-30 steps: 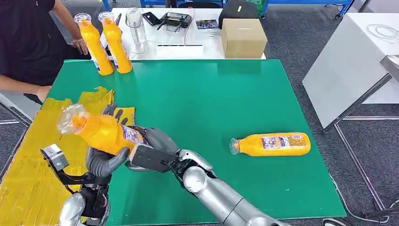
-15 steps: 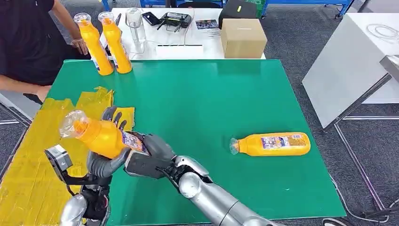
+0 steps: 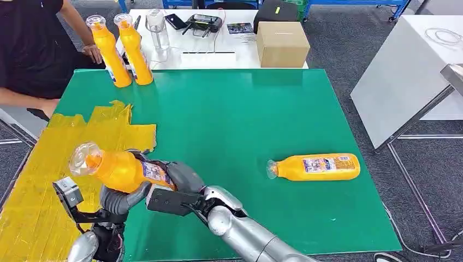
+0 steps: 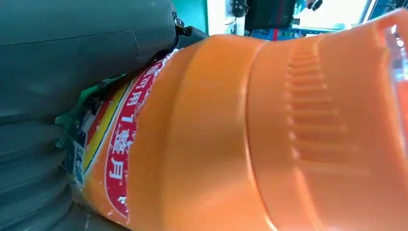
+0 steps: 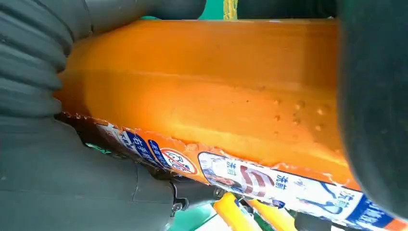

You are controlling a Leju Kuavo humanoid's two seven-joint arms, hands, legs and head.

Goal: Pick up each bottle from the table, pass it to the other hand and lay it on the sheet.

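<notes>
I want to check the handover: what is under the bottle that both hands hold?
Under the held bottle lie the left hand, the green table and the edge of the yellow sheet. The hands cover the table directly below.

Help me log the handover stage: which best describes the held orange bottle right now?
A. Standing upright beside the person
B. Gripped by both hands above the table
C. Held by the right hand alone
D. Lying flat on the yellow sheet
B: the held bottle is off the table, with the left hand and the right hand both wrapped around it.
</notes>
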